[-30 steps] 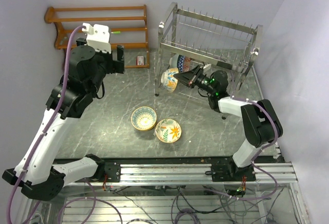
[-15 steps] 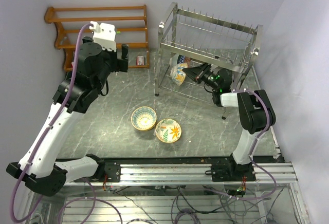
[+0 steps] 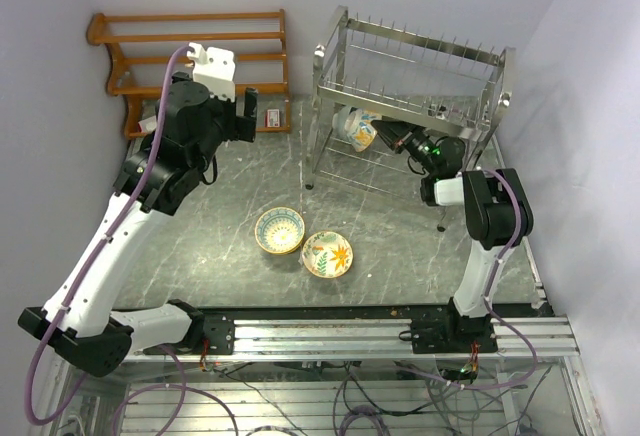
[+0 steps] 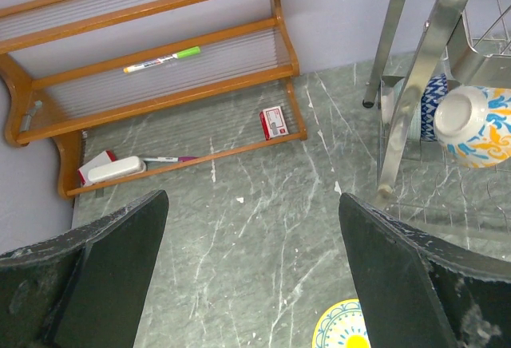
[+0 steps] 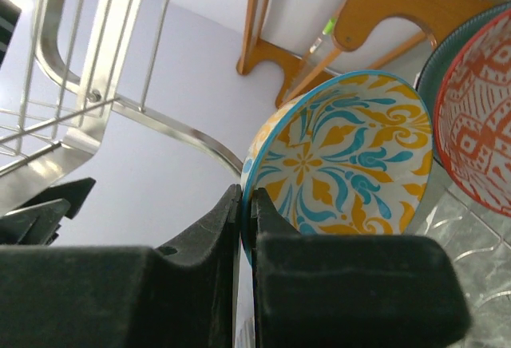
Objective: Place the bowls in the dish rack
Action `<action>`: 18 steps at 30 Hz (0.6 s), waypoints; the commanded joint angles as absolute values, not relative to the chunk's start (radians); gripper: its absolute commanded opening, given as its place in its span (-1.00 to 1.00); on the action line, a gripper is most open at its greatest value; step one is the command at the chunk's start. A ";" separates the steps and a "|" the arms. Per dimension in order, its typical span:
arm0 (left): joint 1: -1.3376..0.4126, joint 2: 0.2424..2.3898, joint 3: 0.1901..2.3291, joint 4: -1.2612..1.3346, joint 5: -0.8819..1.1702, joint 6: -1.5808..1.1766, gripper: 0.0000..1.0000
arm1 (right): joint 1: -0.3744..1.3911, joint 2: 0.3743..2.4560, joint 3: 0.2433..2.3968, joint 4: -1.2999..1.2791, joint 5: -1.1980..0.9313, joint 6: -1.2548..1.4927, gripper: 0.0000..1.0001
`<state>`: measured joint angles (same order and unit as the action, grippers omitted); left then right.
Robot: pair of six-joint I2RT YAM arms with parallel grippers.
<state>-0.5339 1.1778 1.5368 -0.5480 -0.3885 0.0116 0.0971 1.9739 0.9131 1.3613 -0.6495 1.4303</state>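
My right gripper [image 3: 388, 136] [image 5: 246, 198] is shut on the rim of a blue-and-orange floral bowl [image 3: 358, 128] [image 5: 351, 156] [image 4: 479, 120]. It holds the bowl tilted on edge inside the lower tier of the silver dish rack [image 3: 410, 76]. A red-patterned bowl [image 5: 479, 116] stands right beside it in the rack. On the table lie a yellow-teal bowl [image 3: 279, 230] [image 4: 343, 332] and an orange-leaf bowl [image 3: 327, 254]. High over the table's left half, my left gripper [image 3: 245, 114] [image 4: 251, 198] stands open and holds nothing.
A brown wooden shelf [image 3: 190, 61] [image 4: 160, 85] stands at the back left with a green-capped marker [image 4: 164, 61], a small red box [image 4: 273, 122] and a white eraser [image 4: 112, 170] on it. The rack's legs [image 4: 407, 92] stand close to the shelf's right end.
My right gripper has carried the floral bowl from the rack's front left corner back and to the right, under the upper tier. My left arm has drifted slightly right.
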 commanded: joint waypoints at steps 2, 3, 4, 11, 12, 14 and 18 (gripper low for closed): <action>-0.541 1.178 1.526 -0.509 -0.363 0.010 0.98 | 0.058 2.002 0.966 1.515 -0.570 1.445 -1.00; -0.542 1.178 1.525 -0.509 -0.362 0.008 0.98 | 0.057 2.007 0.973 1.514 -0.566 1.438 -1.00; -0.542 1.179 1.525 -0.509 -0.362 0.008 0.98 | 0.057 2.012 0.985 1.509 -0.564 1.433 -1.00; -0.543 1.174 1.510 -0.508 -0.364 0.009 0.98 | 0.050 2.072 1.043 1.525 -0.532 1.440 -1.00; -0.543 1.174 1.506 -0.508 -0.364 0.009 0.98 | 0.048 2.077 1.049 1.527 -0.528 1.440 -1.00; -0.543 1.172 1.500 -0.505 -0.362 0.011 0.98 | 0.048 2.089 1.057 1.543 -0.518 1.446 -1.00; -0.543 1.167 1.490 -0.503 -0.362 0.011 0.97 | 0.046 2.121 1.066 1.622 -0.493 1.495 -1.00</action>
